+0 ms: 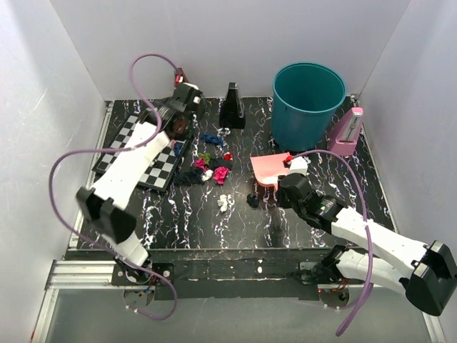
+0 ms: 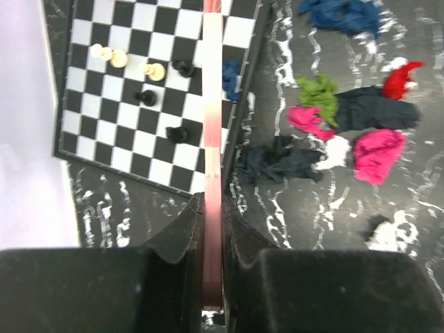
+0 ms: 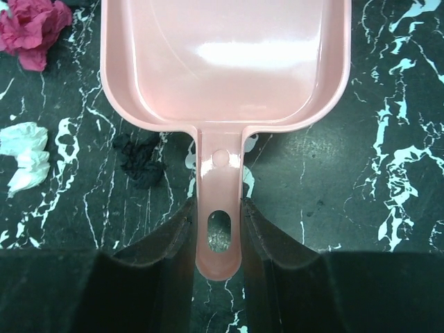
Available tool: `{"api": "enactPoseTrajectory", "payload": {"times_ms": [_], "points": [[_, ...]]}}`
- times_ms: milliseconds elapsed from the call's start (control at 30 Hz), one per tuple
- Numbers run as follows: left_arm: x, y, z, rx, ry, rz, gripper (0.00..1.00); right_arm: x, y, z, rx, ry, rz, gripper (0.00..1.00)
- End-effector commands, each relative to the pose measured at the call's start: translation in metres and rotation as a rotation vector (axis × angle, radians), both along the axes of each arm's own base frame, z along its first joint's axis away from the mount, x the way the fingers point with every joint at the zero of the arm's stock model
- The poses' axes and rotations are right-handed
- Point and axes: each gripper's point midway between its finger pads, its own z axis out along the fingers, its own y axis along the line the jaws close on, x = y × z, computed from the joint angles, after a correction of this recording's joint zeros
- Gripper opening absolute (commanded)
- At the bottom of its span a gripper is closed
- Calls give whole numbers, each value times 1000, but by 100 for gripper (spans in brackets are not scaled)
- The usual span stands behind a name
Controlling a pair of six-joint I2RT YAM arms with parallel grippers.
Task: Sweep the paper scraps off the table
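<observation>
Paper scraps [image 1: 213, 170] lie in a loose cluster on the black veined table [image 1: 186, 214] just right of the chessboard. In the left wrist view they are two magenta wads [image 2: 378, 154], a green one [image 2: 319, 94], a red one [image 2: 401, 80], dark blue ones [image 2: 343, 14] and dark ones [image 2: 281, 161]. My left gripper [image 1: 178, 125] [image 2: 212, 208] is shut on the pink brush [image 2: 212, 104], seen edge-on above the board's right edge. My right gripper [image 1: 289, 182] [image 3: 218, 208] is shut on the handle of the pink dustpan [image 1: 268, 170] [image 3: 225, 62], right of the cluster. A white scrap [image 3: 24, 154] and a dark scrap [image 3: 142, 161] lie beside the pan.
A teal bin [image 1: 308, 100] stands at the back right, with a pink metronome [image 1: 348, 132] beside it. A black metronome [image 1: 232, 107] stands at the back centre. The chessboard [image 1: 146, 153] on the left carries several chess pieces [image 2: 149, 69]. White walls close in three sides.
</observation>
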Motion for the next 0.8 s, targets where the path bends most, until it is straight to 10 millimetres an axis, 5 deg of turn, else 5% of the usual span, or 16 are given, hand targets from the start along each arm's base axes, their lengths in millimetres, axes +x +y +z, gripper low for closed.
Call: {"api": "enactPoseTrajectory", "payload": {"times_ms": [0, 467, 767], "points": [[2, 31, -10, 300, 159, 57, 0, 1, 11, 15, 60, -26, 47, 8], [40, 30, -60, 533, 284, 74, 0, -6, 11, 11, 95, -14, 62, 7], [15, 1, -112, 378, 498, -54, 0, -7, 15, 12, 110, -8, 71, 7]]}}
